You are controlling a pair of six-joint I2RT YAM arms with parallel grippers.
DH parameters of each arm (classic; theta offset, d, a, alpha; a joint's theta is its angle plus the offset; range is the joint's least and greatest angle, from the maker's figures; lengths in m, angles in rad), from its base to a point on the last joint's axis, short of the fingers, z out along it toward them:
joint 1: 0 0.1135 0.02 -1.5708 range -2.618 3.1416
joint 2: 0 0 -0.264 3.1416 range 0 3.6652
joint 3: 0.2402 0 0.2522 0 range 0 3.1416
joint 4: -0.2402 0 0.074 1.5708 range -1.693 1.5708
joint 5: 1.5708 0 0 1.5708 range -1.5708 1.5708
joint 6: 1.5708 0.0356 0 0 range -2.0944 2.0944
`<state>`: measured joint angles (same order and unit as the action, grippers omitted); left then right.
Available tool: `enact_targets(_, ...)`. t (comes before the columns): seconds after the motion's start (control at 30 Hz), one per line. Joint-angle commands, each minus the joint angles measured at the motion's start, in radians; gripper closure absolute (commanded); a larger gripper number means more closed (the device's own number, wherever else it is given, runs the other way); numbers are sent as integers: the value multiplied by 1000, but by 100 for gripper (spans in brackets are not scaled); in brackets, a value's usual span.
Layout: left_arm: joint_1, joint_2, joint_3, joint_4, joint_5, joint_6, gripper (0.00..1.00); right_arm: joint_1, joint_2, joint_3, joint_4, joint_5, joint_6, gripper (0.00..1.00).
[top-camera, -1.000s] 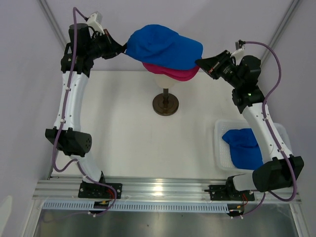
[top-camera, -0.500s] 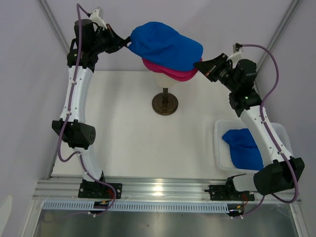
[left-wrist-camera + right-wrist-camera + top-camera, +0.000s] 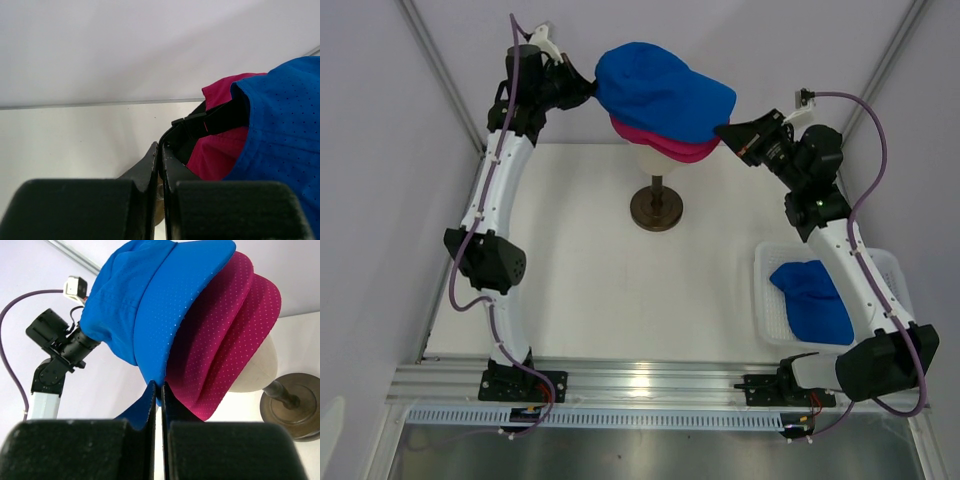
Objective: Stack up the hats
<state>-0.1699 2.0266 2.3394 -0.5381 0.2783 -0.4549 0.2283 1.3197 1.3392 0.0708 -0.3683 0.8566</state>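
Blue hat [image 3: 660,90] sitting over pink hat [image 3: 670,148] on mannequin head [image 3: 642,162], top middle of frame. Left fingers [image 3: 172,170] pinching back strap [image 3: 210,122], right fingers [image 3: 727,129] pinching brim [image 3: 192,287]. Uneven tugging maybe pulling both off.

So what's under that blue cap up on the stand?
Under the blue cap is a magenta-pink cap, its brim peeking out. Beneath that sits a cream mannequin head, mostly covered; only its lower part shows.
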Motion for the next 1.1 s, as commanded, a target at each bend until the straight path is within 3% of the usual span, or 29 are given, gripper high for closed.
enact_targets(0.0,12,41,34,-17,-71,18,96,-4,13,3,52,-7,-45,100)
enact_targets(0.17,9,70,55,-57,-54,54,96,-1,30,5,73,-40,-59,96)
enact_targets(0.2,7,66,38,-53,-53,62,95,-1,32,6,80,-41,-68,90)
enact_targets(0.23,6,60,32,-48,-54,76,95,-3,35,11,84,-41,-77,73)
enact_targets(0.33,3,35,26,-45,-56,93,93,-6,52,63,69,-29,-126,46)
enact_targets(0.43,3,20,29,-42,-47,105,92,-10,75,135,57,-32,-159,33)
enact_targets(0.57,-3,14,29,-43,-34,114,91,-23,82,178,84,-15,-177,29)
enact_targets(1.07,-16,43,50,-53,-28,130,85,-46,159,268,35,29,-174,32)
